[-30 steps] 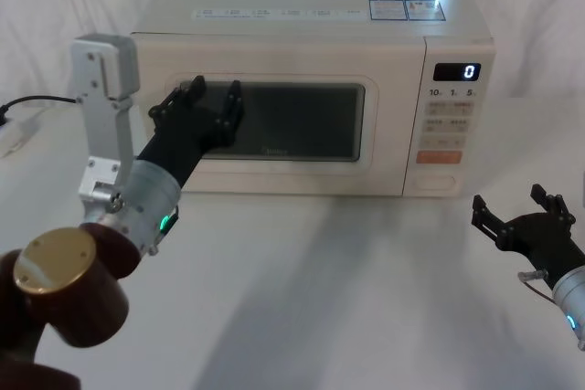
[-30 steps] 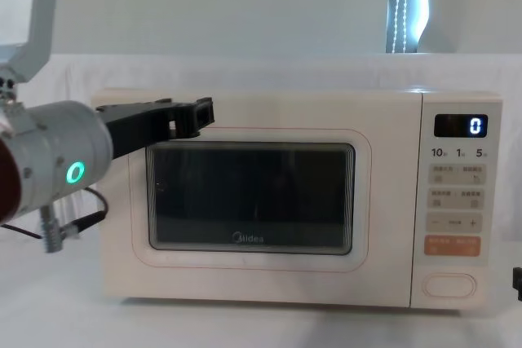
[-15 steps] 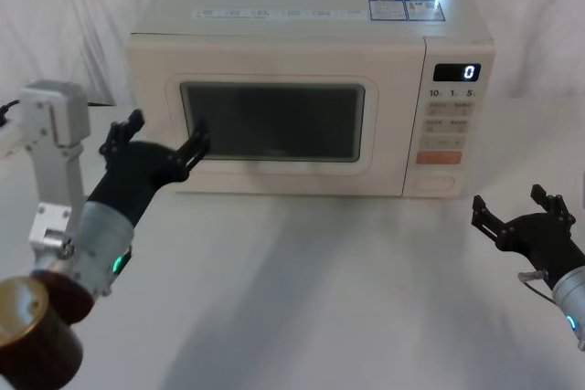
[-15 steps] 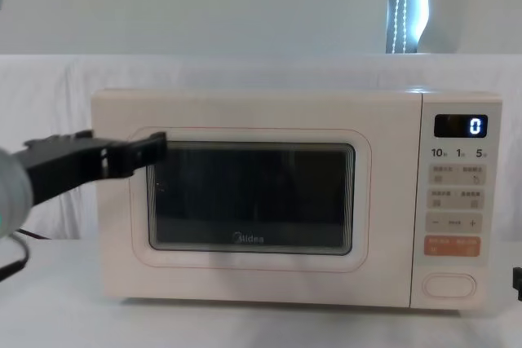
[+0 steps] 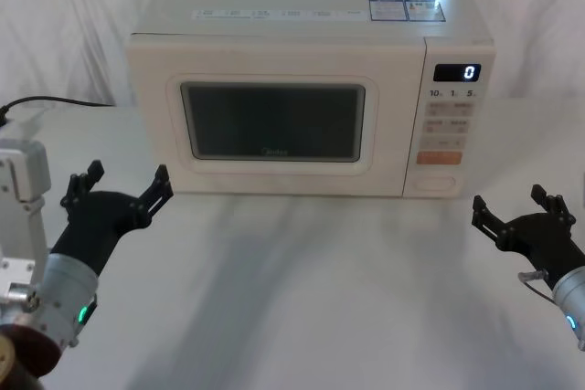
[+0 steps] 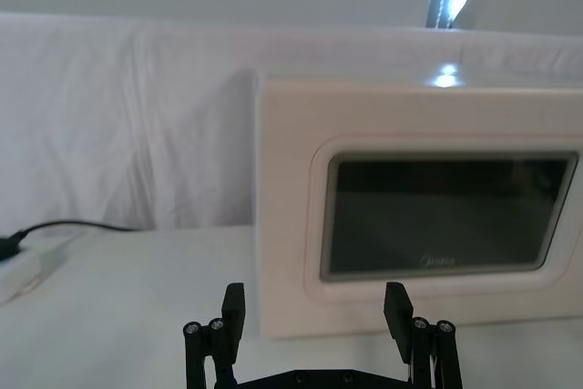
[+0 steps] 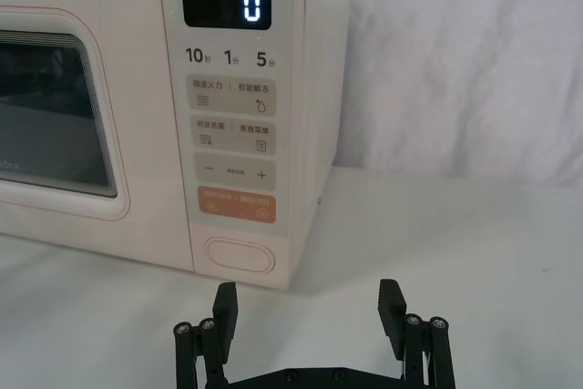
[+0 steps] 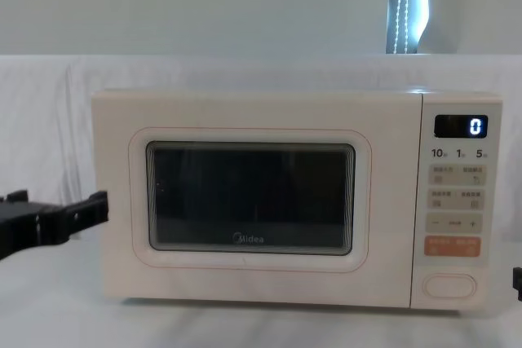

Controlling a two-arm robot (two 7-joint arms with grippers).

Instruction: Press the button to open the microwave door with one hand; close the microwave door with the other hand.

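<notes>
One microwave (image 5: pixel 311 89) is sitting at twelve o'clock on the table (image 5: pixel 320 299), its microwave door (image 5: pixel 274 125) lying flush shut. Two grippers are hovering apart from it: left gripper (image 5: pixel 119 194) at eight o'clock, right gripper (image 5: pixel 521 212) at four o'clock, both spreading their fingers wide, holding nothing. One button (image 7: pixel 239 255) is facing the right gripper.

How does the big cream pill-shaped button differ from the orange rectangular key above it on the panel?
The cream pill-shaped button is unmarked, while the orange rectangular key carries small print. The button matches the cream-white microwave in colour; the orange key stands out. The button has rounded ends and a raised rim; the key is flat and square-cornered. Both sit at the bottom of the control panel, untouched, the open black right gripper hanging short of them.
</notes>
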